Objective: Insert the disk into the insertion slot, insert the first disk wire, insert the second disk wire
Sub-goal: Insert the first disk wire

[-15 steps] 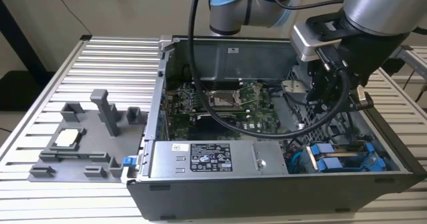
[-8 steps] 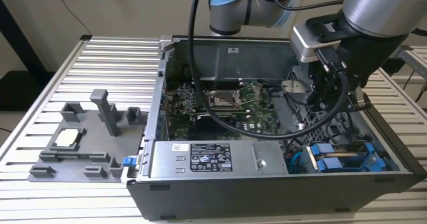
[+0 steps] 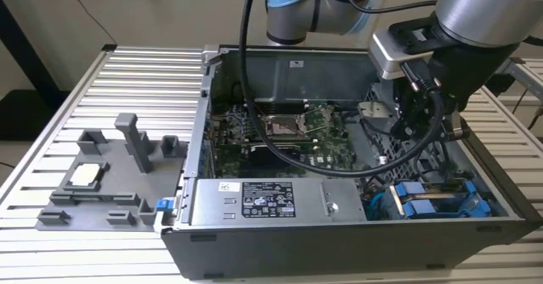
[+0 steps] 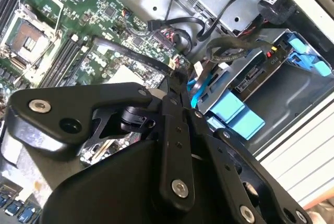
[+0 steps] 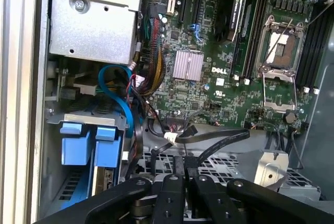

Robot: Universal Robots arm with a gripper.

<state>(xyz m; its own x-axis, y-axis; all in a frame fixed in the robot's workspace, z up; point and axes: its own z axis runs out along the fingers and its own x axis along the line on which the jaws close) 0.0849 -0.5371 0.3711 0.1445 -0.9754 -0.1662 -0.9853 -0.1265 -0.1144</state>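
Gripper [image 5: 184, 165] hangs inside the open PC case [image 3: 339, 246], jaws nearly together; can't tell if anything's pinched. A black cable [image 5: 224, 138] loops just past the tips.

Exterior view, L to R:
- grey fixture tray [image 3: 93, 198] on the ribbed surface [image 3: 152, 68], bare slats around it
- motherboard [image 3: 327, 147], uncovered, mid-case
- silver PSU box [image 3: 271, 201] along the near edge
- disk [image 3: 441, 202] in its blue carrier, seated in the bay at the near corner, just beside the PSU box

Arm [image 3: 484, 11] stands close to the case wall on the exterior view's right, w/ little room there.
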